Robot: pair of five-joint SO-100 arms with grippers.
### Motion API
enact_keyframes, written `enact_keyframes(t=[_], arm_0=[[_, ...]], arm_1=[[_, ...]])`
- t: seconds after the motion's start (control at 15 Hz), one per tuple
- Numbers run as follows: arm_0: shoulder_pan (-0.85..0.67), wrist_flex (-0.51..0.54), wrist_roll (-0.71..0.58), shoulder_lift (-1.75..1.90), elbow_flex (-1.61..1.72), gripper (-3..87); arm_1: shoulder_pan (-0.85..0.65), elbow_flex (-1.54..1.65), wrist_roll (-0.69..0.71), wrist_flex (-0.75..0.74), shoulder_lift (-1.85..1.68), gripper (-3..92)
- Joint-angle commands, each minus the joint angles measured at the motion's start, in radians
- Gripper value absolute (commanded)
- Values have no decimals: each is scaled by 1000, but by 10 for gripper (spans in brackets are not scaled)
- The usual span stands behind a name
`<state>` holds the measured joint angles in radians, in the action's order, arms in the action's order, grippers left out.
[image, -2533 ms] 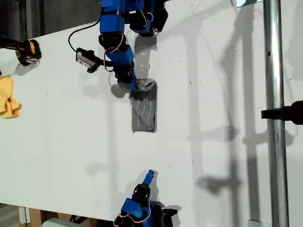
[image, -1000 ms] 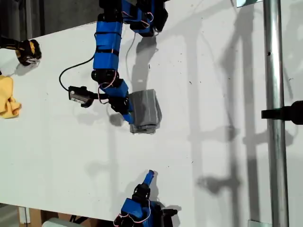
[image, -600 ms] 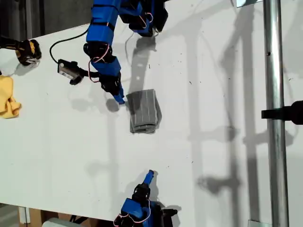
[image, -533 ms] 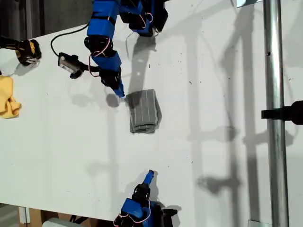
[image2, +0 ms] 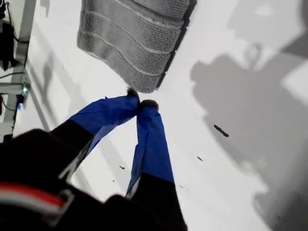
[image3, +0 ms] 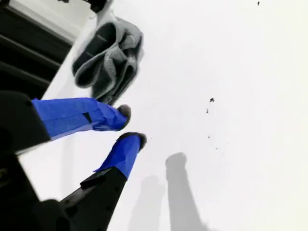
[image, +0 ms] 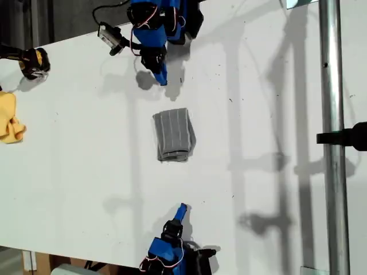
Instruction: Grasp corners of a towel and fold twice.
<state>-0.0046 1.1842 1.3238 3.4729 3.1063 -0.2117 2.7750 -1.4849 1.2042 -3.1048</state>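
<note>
My first gripper (image: pixel 161 78) now retreated off folded towel (image: pixel 173 134), tips together, on white table (image: pixel 258 114).

Towel (image: pixel 173 135) grey, thin white stripes — cloth (image: pixel 10 118) yellow — table (image: pixel 74 172) white.

First pincer (image2: pixel 139 103) closed, empty; second pincer (image3: pixel 127 125) slightly parted, empty.
</note>
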Motion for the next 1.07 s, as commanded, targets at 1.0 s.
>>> enact_keyframes(t=[1.0], arm_0=[[-54, 109, -350, 5, 12, 69]], arm_1=[[307, 123, -8, 222, -183, 113]])
